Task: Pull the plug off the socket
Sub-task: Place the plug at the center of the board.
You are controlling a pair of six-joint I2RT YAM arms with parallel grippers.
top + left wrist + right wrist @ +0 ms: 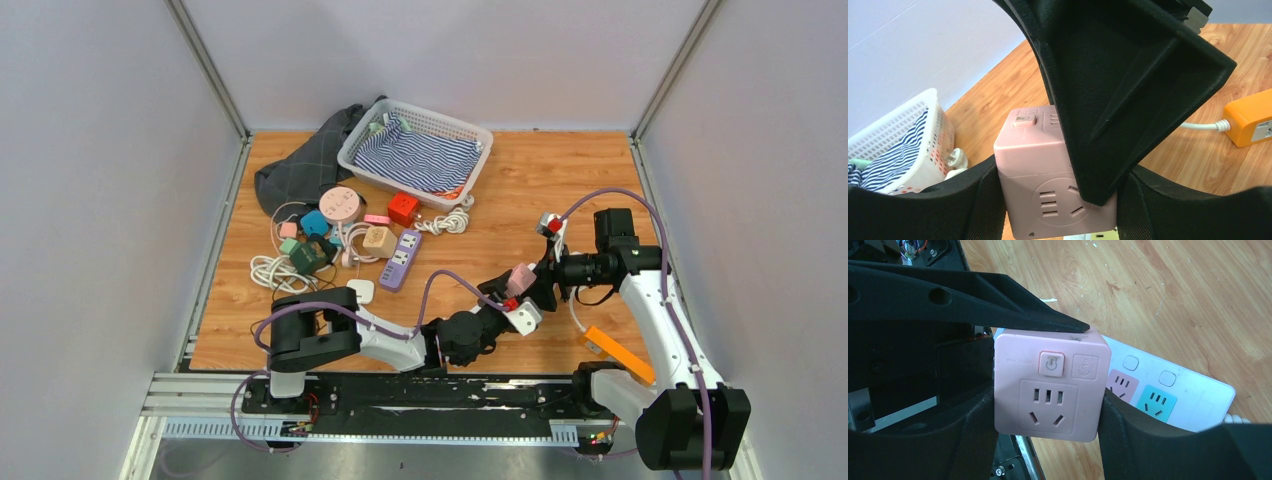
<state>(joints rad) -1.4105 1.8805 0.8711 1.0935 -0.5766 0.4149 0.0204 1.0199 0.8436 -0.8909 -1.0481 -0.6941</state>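
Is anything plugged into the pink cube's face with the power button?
Empty: in the right wrist view the pink cube shows bare slots on that face, with nothing pushed into them.

a wooden counter (560,190) with a warm orange grain forms the bottom of a booth. plain pale grey walls (450,50) close it at the far edge and along both sides, meeting at silvery metal posts (207,65) in the far corners. a metal rail (180,400) runs along the near edge. the light is even and soft, with only faint shadows.
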